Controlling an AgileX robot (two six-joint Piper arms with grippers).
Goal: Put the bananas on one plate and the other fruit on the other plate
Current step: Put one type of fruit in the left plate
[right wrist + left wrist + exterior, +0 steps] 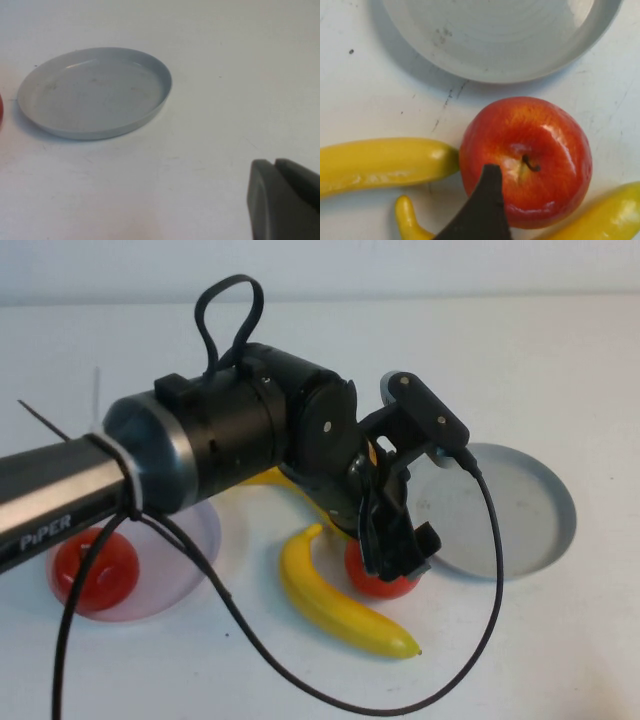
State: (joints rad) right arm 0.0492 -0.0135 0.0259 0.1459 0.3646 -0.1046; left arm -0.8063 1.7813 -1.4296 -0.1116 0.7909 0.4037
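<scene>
- Left gripper down over loose red apple on surface, between grey plate and two bananas; finger spread: fully open.
- Other apple already on pink plate.
- Right gripper parked near grey plate, fingers together.
- Step judged: apple pickup. Next: firm grasp, lift, carry to pink plate.

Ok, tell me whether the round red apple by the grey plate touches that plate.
Apart. The left wrist view shows bare table between the apple and the plate's rim.

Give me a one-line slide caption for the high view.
Left gripper over the table apple; other apple on pink plate.
</scene>
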